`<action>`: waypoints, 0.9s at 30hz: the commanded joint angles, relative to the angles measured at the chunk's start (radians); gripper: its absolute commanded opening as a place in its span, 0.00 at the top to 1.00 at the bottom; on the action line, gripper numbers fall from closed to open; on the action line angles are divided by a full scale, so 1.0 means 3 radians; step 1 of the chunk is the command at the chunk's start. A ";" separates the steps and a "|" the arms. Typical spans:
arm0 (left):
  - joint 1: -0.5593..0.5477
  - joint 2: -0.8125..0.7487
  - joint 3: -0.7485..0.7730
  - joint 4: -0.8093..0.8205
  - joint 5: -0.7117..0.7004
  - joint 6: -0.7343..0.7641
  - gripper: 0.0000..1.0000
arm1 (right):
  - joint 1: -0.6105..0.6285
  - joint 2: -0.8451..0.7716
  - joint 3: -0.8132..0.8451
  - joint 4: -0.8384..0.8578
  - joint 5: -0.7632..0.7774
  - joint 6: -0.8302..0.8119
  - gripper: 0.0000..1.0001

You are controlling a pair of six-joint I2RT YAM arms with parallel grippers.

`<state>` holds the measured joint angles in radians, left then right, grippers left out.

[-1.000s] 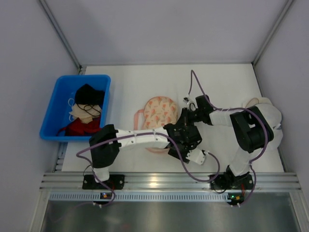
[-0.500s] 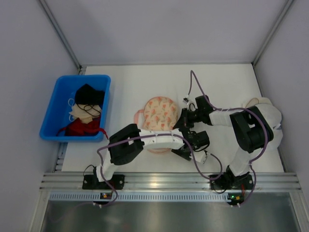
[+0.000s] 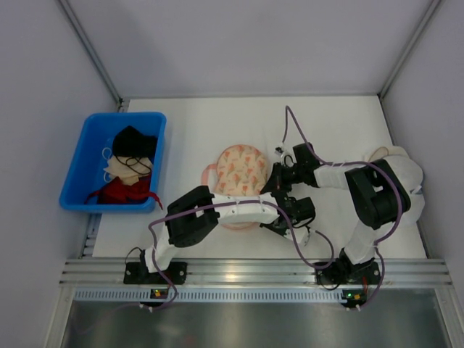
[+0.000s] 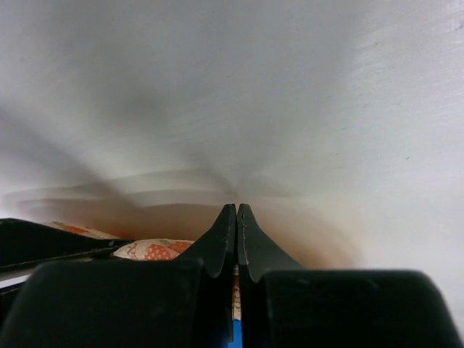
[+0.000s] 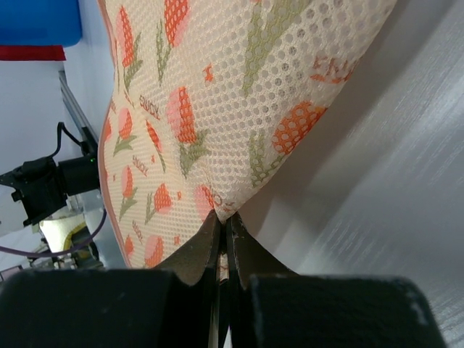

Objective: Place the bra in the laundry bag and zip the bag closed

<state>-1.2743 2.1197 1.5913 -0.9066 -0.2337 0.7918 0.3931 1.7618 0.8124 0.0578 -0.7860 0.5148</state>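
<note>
Bag (image 3: 241, 169) lies on the table (image 3: 196, 123), right of the bin (image 3: 81, 163) and well apart from it. It's peach mesh w/ a red-orange tulip print. From above, one round lobe shows in full. The lobe nearer the arm bases is mostly hidden under the left arm.

Right tool (image 5: 225, 217) is at the bag edge farthest from the bin. Its fingers are closed tight and pinch the bag's rim btw the tips. In the wrist view the mesh fans out from the pinch point and throws a shadow on the table beside it.

Left tool (image 4: 236, 210) is also on the far side of the bag from the bin, nearer the arm bases than the right tool. Its fingers are closed w/ tips touching, and nothing shows btw the tips. The tips point over bare table. A bit of printed bag fabric shows low in its wrist view, beside the finger bases. Can't tell if this tool touches the bag.

The bin is blue, at the table's left edge. It holds a heap of garments: black (image 3: 133, 141), beige (image 3: 119, 171), red (image 3: 122, 193).

White domes (image 3: 388, 152) sit farthest from the bin, past the right arm and partly hidden by it.
</note>
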 commanded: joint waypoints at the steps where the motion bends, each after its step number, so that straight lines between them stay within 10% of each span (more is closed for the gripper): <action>1: -0.0012 -0.0111 0.0034 -0.0220 0.0160 -0.0087 1.00 | 0.0040 0.0043 0.0211 -0.0049 0.0079 -0.0171 1.00; 19: -0.0293 -0.0587 -0.0524 -0.0062 0.0815 -0.0517 1.00 | -0.0063 0.0289 0.0830 -0.0483 0.0140 -0.0550 0.98; 27: -0.0068 -0.0490 -0.0247 0.0281 0.0554 -0.0487 1.00 | -0.0155 -0.0018 0.0662 -0.1199 0.0048 -0.0943 0.20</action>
<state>-1.3228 1.9919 1.4700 -0.8860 -0.0711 0.6586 0.3691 1.8328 1.0134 -0.2134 -0.7746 0.3153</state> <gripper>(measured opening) 0.015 0.720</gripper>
